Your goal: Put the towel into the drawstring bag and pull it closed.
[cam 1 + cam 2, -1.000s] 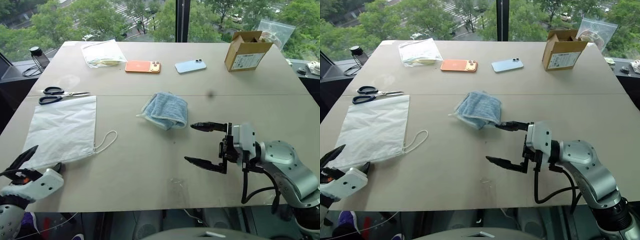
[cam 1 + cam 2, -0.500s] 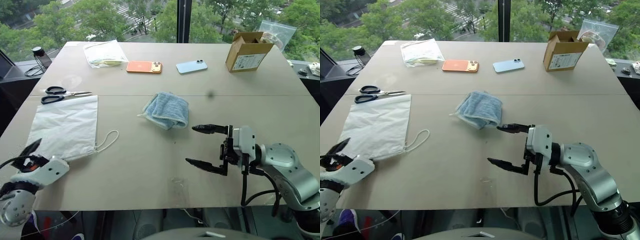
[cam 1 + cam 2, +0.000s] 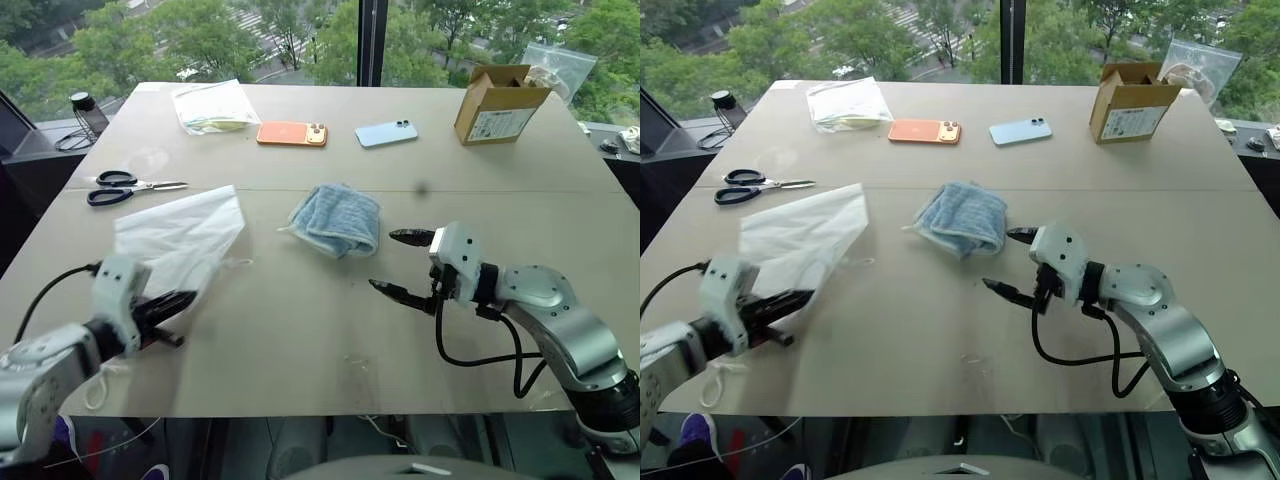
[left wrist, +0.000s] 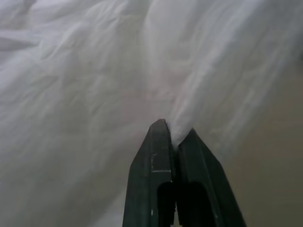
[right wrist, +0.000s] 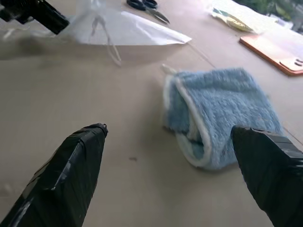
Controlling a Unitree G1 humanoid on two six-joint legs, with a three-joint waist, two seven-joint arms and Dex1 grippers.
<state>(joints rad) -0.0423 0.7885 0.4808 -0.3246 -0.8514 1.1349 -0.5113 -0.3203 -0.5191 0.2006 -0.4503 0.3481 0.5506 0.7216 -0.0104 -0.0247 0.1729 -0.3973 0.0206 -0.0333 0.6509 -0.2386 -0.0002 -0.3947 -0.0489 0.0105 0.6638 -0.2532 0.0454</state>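
Note:
The light blue towel [image 3: 336, 218] lies folded at the table's middle. My right gripper [image 3: 388, 262] stands open just to its right, one finger near the towel's edge, touching nothing; in the right wrist view the towel [image 5: 222, 109] lies ahead between the two fingers [image 5: 83, 146]. The white drawstring bag [image 3: 186, 234] is bunched and partly raised off the table on the left. My left gripper [image 3: 172, 304] is shut on its near edge, and the left wrist view shows the closed fingertips [image 4: 162, 130] pinching the white fabric [image 4: 94, 85]. A cord loop [image 5: 111, 47] hangs from the bag.
Scissors [image 3: 130, 187] lie left of the bag. At the back are a clear bag with yellowish contents [image 3: 210, 107], an orange phone [image 3: 291, 133], a blue phone [image 3: 387, 133], a cardboard box [image 3: 497, 102] and a zip bag [image 3: 560, 62].
My left gripper swung in to the right, closed on the bag's near edge and gathered it, so the flat bag is now bunched. My right gripper advanced toward the towel, still open.

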